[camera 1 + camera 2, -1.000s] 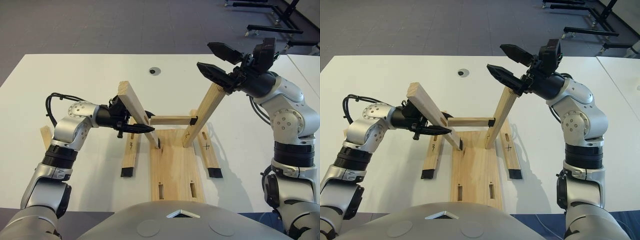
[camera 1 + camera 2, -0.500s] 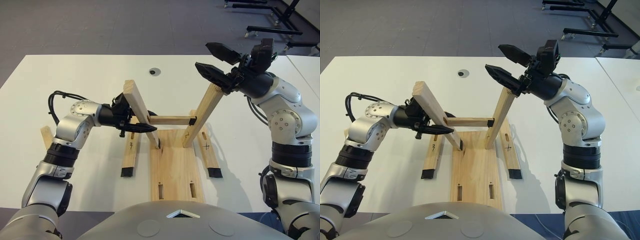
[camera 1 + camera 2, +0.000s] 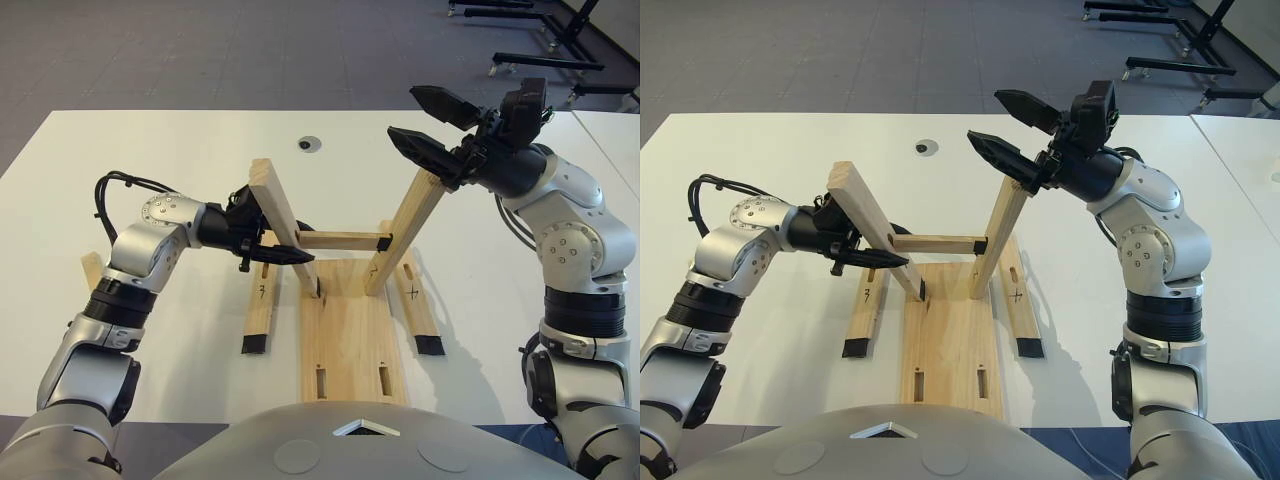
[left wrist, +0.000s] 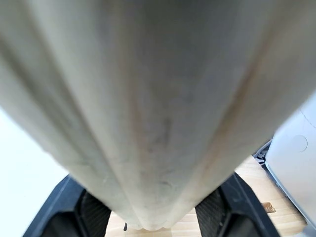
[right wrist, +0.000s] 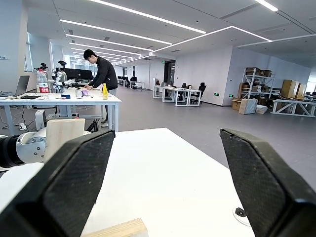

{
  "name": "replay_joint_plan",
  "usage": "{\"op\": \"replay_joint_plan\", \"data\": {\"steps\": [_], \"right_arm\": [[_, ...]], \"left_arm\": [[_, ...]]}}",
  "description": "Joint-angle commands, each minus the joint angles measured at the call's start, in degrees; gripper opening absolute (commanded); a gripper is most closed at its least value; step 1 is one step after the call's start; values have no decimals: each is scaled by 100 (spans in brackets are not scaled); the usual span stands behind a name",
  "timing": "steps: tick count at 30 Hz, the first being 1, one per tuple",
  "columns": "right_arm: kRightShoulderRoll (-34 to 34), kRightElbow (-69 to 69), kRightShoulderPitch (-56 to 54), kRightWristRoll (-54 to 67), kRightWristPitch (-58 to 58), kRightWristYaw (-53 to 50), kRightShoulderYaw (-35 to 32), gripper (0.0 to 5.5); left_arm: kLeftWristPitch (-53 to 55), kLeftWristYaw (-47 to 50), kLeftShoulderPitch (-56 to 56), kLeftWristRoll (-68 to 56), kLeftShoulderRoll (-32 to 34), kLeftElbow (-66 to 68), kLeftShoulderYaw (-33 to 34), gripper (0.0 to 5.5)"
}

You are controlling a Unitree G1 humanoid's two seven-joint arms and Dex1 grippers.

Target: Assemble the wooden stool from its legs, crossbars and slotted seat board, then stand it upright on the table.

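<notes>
Slantwise, leg [image 3: 277, 210], top leaning left (left gripper [image 3: 288, 250] clamping)

Pale wood is shown by the legs [image 3: 282, 225], crossbar [image 3: 340, 240] and seat board [image 3: 350, 340], black by the leg caps [image 3: 252, 345], the left pincer [image 3: 295, 245] and right pincer [image 3: 405, 112], white by the worktop [image 3: 150, 160].

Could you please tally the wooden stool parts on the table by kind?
Legs: 4
Crossbar: 1
Seat board: 1
Partly hidden wooden piece, kind unclear: 1
Total: 7
</notes>
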Motion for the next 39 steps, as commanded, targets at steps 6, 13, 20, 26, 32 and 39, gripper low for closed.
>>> {"op": "replay_joint_plan", "data": {"steps": [6,13,20,26,32,39], "right_arm": [[141,-194,122,-97,274,115,541,392],[154,-303,122,-49,305,107,574,392],[227,-452,131,31,396,78,677,392],[424,-523,95,68,395,-37,802,392],[549,-537,7,102,387,-104,868,392],[714,-568,-69,125,422,-192,955,392]], "left_arm": [[517,-56,258,684,-4,-166,-1143,203],[589,-11,171,863,39,-165,-1374,203],[834,76,-27,1065,29,-71,-1667,203],[1080,66,-101,1117,70,-15,-1930,203],[1119,23,-130,1169,36,17,-2076,203],[1144,4,-162,1166,40,14,-2187,203]]}}
